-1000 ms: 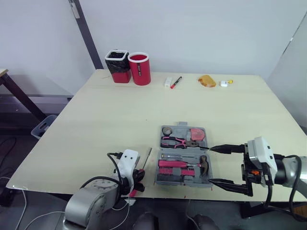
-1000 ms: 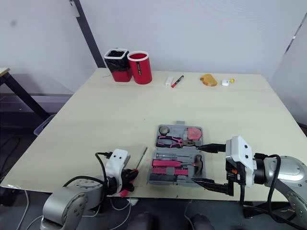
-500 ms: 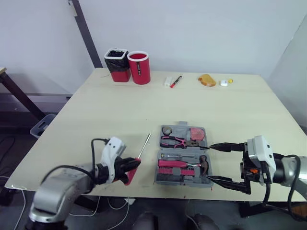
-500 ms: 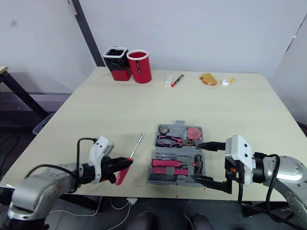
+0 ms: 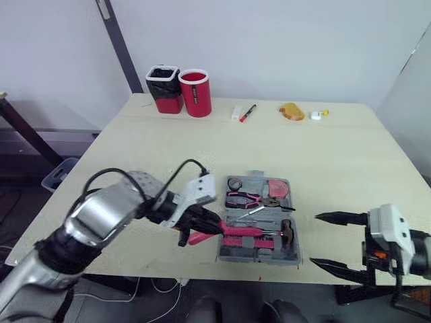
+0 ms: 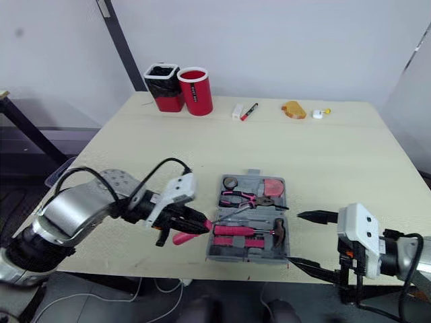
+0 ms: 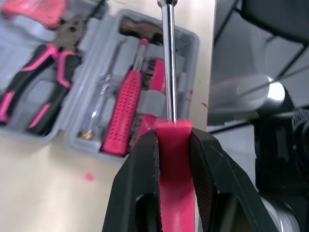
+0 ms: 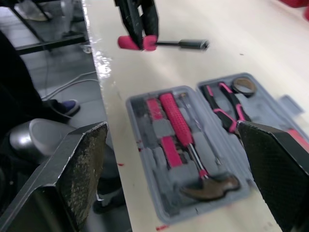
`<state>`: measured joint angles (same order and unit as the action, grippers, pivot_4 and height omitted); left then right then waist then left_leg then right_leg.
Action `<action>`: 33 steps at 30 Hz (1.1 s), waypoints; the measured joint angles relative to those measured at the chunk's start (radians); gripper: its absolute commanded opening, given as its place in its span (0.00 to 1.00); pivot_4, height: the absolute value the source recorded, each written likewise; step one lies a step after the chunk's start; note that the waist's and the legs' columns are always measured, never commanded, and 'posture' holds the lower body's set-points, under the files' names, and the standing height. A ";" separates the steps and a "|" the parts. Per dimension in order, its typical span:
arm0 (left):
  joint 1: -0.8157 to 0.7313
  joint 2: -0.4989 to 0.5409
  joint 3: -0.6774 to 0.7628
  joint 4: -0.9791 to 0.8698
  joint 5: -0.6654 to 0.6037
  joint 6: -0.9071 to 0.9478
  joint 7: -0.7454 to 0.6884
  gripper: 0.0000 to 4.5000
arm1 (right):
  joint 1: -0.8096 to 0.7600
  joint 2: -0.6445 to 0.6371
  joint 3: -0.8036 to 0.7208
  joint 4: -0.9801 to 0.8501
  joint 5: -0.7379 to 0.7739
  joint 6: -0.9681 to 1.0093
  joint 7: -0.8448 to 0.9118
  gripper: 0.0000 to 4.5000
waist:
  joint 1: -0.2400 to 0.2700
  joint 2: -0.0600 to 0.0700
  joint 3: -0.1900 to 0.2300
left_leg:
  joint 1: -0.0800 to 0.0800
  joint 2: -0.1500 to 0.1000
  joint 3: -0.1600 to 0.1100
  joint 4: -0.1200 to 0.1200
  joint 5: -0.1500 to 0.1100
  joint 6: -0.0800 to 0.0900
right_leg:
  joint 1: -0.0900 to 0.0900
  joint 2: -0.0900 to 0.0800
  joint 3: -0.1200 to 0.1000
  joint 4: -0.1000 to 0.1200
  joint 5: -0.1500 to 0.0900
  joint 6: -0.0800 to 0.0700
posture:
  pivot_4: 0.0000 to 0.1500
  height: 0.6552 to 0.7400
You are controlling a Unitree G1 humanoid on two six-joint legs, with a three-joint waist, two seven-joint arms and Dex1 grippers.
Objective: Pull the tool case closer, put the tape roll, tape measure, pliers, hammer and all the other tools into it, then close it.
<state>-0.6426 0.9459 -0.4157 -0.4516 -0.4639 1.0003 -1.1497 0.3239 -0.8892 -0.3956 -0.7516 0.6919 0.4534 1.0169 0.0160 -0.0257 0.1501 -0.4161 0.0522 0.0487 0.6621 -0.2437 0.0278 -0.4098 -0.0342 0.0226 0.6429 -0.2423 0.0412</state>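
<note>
Main risk is a bad seat. The screwdriver (image 7: 169,72) crosses the tool case (image 5: 294,253) at a slant, w/ its tip near the fold between the two halves, and it doesn't look lined up w/ any free slot. If let go like this it would prob. land on the hammer (image 5: 286,233) handle or the bits and sit proud, so the case wouldn't shut.

2nd risk: the case sits close to the worktop's (image 5: 168,155) front edge w/ nothing steadying it. A downward or sideways press from the shaft could skid it toward that edge, or tip the near half.

3rd: the grip sits on the handle's shaft end, so the long shaft can swing if it catches a tool.

Pose: L arm comes in from the front-left, elbow bent and forearm angled toward the case. The L gripper (image 7: 173,137) is raised, just beside the case's left side, clamped tight on the pink handle, with the shaft out over the case. The R gripper (image 5: 313,239) is by the front-right part of the worktop, pointing at the case's right side but apart from it — fingers spread wide, empty.

Already in the case, far half: tape roll (image 5: 234,184), pliers (image 5: 246,198), tape measure (image 5: 276,188). The hammer is in the near half. Case lies open.
</note>
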 measured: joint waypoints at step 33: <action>-0.492 -0.344 -0.676 0.201 0.156 0.290 0.037 0.09 | 0.179 0.047 -0.091 -0.019 -0.139 -0.085 0.026 1.00 | -0.001 0.000 0.000 | 0.000 -0.001 -0.002 0.005 0.000 0.000 | 0.002 0.004 0.005 0.003 -0.001 0.003 | 1.00 1.00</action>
<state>-1.1344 0.6021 -1.0918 -0.2506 -0.3080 1.2904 -1.1128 0.5032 -0.8424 -0.4870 -0.7705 0.5528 0.3688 1.0430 0.0147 -0.0254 0.1499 -0.4163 0.0510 0.0465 0.6667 -0.2436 0.0280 -0.4081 -0.0301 0.0278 0.6455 -0.2438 0.0441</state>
